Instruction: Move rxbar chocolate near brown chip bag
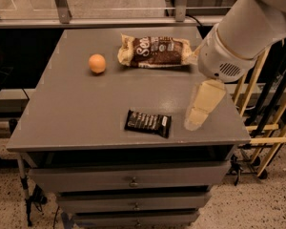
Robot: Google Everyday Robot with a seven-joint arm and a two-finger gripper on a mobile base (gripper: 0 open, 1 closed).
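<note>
The rxbar chocolate [148, 122] is a small black bar with white lettering and lies flat near the front edge of the grey table [71, 113]. The brown chip bag [155, 51] is a large crinkled bag with white lettering and lies at the back of the table, right of centre. My gripper [193, 122] hangs from the white arm [243, 32] that reaches in from the upper right. It is above the table's right front part, a little to the right of the bar and apart from it. It holds nothing that I can see.
A round orange fruit [97, 63] sits at the back left of the table. Drawers [133, 180] are under the tabletop. A wooden rack [267, 128] stands to the right of the table. A glass barrier with metal posts [62, 4] runs behind it.
</note>
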